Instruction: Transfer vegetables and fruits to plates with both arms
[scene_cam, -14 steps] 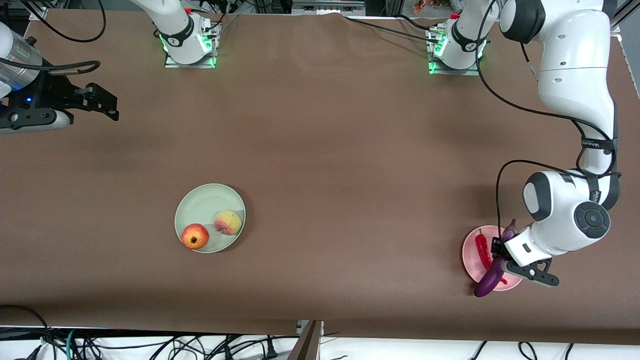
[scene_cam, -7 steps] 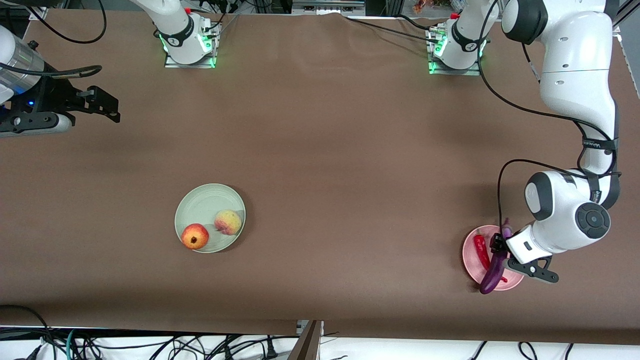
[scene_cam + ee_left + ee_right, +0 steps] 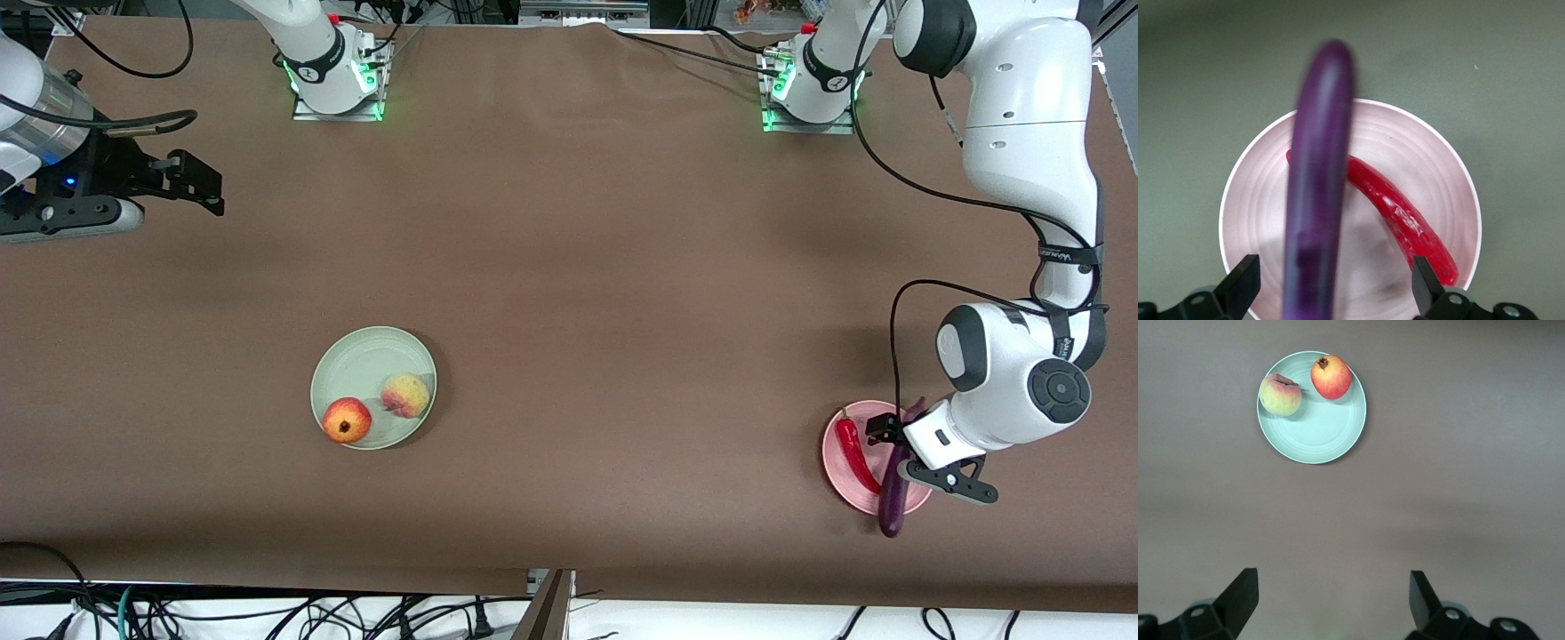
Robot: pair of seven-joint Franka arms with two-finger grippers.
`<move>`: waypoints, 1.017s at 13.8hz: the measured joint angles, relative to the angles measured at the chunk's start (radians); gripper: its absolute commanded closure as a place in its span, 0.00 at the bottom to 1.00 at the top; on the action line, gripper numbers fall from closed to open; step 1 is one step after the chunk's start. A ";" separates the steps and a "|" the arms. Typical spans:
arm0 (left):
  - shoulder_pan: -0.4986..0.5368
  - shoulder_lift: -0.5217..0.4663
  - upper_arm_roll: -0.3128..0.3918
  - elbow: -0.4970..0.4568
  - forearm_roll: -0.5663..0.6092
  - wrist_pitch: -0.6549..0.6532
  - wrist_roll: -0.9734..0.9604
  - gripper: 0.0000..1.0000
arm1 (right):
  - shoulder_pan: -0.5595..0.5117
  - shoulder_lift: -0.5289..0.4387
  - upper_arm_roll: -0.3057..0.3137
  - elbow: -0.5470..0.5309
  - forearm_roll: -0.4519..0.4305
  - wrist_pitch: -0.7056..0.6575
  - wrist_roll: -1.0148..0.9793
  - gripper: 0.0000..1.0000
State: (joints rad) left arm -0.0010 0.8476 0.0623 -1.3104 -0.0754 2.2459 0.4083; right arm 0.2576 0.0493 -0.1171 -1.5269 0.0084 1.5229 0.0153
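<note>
Left gripper [image 3: 916,453] is down over the pink plate [image 3: 845,484] at the left arm's end of the table, jaws spread wide apart w/ the eggplant [image 3: 893,507] lying loose between them, not clamped. One eggplant end sticks out past the plate rim. Red chili [image 3: 854,451] lies on the same plate, right beside the eggplant.

Right gripper [image 3: 191,178] waits up in the air, jaws apart too, nothing in them. Green plate [image 3: 356,360] sits well away from both grippers, w/ the pomegranate [image 3: 347,420] and peach [image 3: 405,395] on it.

- Left gripper [image 3: 916,453], fingers spread, over light pink round plate [image 3: 840,480]; long glossy purple eggplant [image 3: 1317,200] between them, curved red chili pepper [image 3: 1401,217] beside it.
- Right gripper [image 3: 1328,600], fingers apart: bare brown table [image 3: 1438,487] beneath it.
</note>
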 measured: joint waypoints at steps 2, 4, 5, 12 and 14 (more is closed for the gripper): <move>-0.003 -0.004 -0.001 0.015 0.000 -0.013 0.000 0.00 | 0.001 0.000 0.002 0.000 0.000 0.000 0.000 0.00; -0.004 -0.014 -0.004 0.050 0.000 -0.086 0.000 0.00 | 0.002 0.000 0.005 0.000 0.000 -0.001 0.000 0.00; -0.005 -0.019 -0.007 0.073 0.000 -0.138 -0.003 0.00 | 0.002 0.000 0.005 0.000 0.000 -0.001 0.000 0.00; -0.008 -0.188 -0.008 0.245 0.000 -0.547 -0.200 0.00 | -0.117 0.000 0.128 0.002 -0.001 -0.002 0.000 0.00; -0.015 -0.295 -0.007 0.233 0.016 -0.586 -0.247 0.00 | -0.143 -0.001 0.149 0.003 -0.001 -0.002 0.000 0.00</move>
State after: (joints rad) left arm -0.0158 0.5521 0.0553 -1.0774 -0.0592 1.6596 0.1613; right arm 0.1150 0.0485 0.0316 -1.5240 0.0077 1.5212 0.0149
